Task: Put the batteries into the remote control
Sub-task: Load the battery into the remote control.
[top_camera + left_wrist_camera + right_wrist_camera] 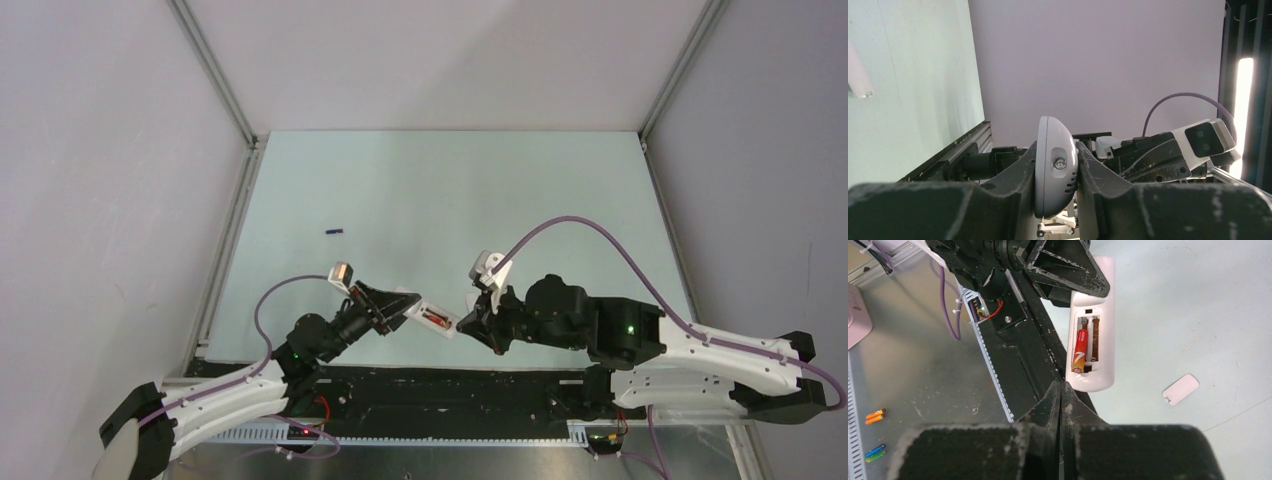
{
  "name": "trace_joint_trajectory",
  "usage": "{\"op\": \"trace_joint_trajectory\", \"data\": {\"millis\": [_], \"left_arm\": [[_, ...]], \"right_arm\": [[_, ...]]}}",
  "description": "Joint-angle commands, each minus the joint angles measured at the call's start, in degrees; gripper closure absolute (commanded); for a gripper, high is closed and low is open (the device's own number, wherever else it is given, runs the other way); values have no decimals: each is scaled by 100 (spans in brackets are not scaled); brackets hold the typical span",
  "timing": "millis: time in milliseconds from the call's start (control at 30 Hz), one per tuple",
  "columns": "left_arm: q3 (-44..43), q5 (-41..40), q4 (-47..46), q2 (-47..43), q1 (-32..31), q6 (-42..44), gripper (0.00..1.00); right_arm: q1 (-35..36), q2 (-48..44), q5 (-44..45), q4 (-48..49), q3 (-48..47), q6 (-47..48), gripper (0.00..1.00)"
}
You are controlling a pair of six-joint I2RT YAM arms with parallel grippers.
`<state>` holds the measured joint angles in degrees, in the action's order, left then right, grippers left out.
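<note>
Top view: 2 arms bent inward, meeting lower centre. 1 remote control clamped in left gripper; right gripper just beside its other end. 1 blue battery lies left of centre.
Left wrist: remote end-on btwn fingers.
Right wrist: right gripper clenched tip to tip, just below remote; 1 red battery in bay, 2nd slot shows spring; 1 cover plate lower right.

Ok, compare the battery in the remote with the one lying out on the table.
The seated battery is red-orange, the loose battery dark blue. The seated battery fills one slot of the remote control's open bay; the loose battery lies bare on the table, far from it. Both are thin short sticks.
</note>
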<state>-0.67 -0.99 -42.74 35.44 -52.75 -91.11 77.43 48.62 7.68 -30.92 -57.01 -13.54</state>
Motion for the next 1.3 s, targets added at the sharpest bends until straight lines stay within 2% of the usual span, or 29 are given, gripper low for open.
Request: {"op": "trace_joint_trajectory", "data": {"millis": [0,300,1267], "left_arm": [[32,-169,-281,-100,-10,-90,100],[32,-95,-239,-118,-10,-30,100],[199,-129,-202,-371,-8,171,100]], "right_arm": [[102,-2,-60,261,45,-79,100],[126,190,153,378,120,-113,100],[-214,504,-154,671,128,-37,100]]}}
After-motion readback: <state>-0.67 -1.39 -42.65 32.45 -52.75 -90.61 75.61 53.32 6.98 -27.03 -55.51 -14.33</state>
